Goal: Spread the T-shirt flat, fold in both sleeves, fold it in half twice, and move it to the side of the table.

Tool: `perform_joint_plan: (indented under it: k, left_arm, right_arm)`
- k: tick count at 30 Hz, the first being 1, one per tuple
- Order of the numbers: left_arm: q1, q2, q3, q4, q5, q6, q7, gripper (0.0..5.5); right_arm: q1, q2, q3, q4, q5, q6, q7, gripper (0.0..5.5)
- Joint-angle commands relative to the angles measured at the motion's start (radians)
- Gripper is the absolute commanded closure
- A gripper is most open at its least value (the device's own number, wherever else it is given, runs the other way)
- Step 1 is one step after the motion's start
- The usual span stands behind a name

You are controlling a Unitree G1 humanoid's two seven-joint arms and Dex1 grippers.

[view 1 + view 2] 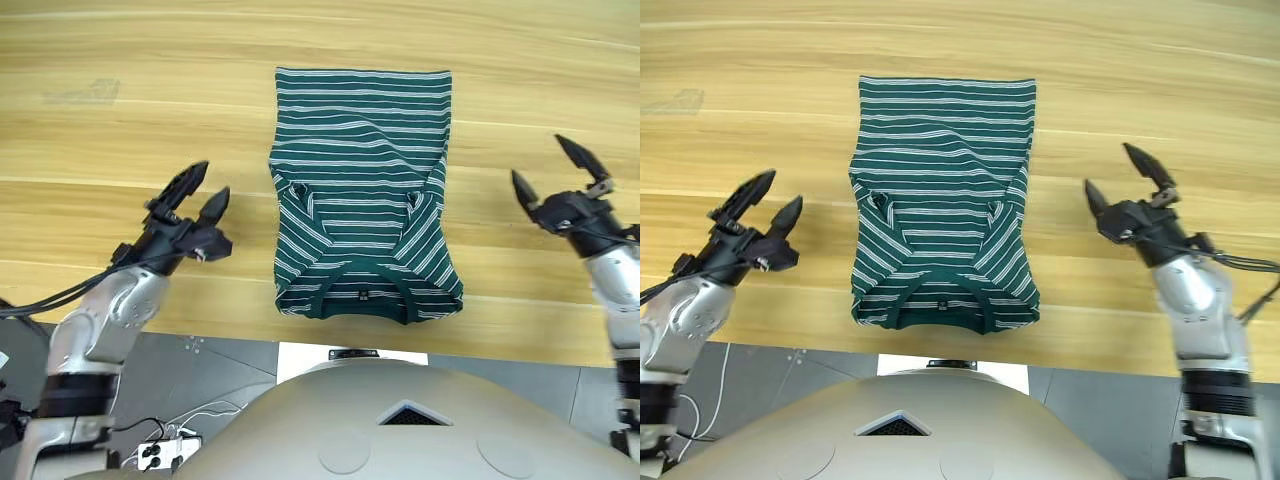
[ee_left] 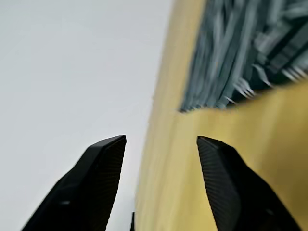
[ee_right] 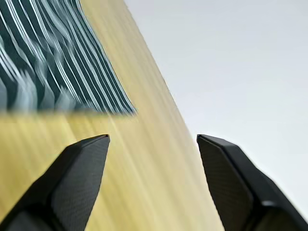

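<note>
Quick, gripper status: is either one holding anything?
Left gripper: open, empty, left of the dark green, white-striped T-shirt.
Right gripper: open, empty, right of it.

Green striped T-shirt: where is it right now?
In the head views the green-and-white striped T-shirt lies centred on the wooden table, collar nearest the robot, between the left gripper and right gripper, touching neither.

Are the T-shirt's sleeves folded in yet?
Folded in: both sleeves lie across the T-shirt, its sides straight; collar at the near edge, not yet halved.
</note>
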Motion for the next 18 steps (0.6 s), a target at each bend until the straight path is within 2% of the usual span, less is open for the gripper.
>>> perform_joint_plan:
  k: [1,4,8,11,18]
  left_arm:
    - [0.128,0.101,0.009,-0.054,-0.011,0.037,-0.178,2.74]
    - [0.204,0.157,-0.047,-0.106,-0.037,0.018,-0.321,2.74]
    - [0.176,0.192,-0.14,-0.191,-0.1,-0.028,-0.448,2.74]
    - [0.125,0.206,-0.188,-0.21,-0.119,-0.051,-0.507,2.74]
    - [-0.004,0.199,-0.285,-0.171,-0.147,-0.098,-0.595,2.74]
  right_arm:
    - [0.09,-0.074,0.039,0.032,-0.052,-0.099,0.05,2.14]
    - [0.142,-0.11,0.111,0.005,-0.039,-0.179,0.129,2.14]
    - [0.184,-0.157,0.165,-0.028,-0.02,-0.252,0.211,2.14]
    - [0.189,-0.194,0.207,-0.04,-0.013,-0.289,0.27,2.14]
    - [0.146,-0.199,0.298,-0.058,0.001,-0.309,0.349,2.14]
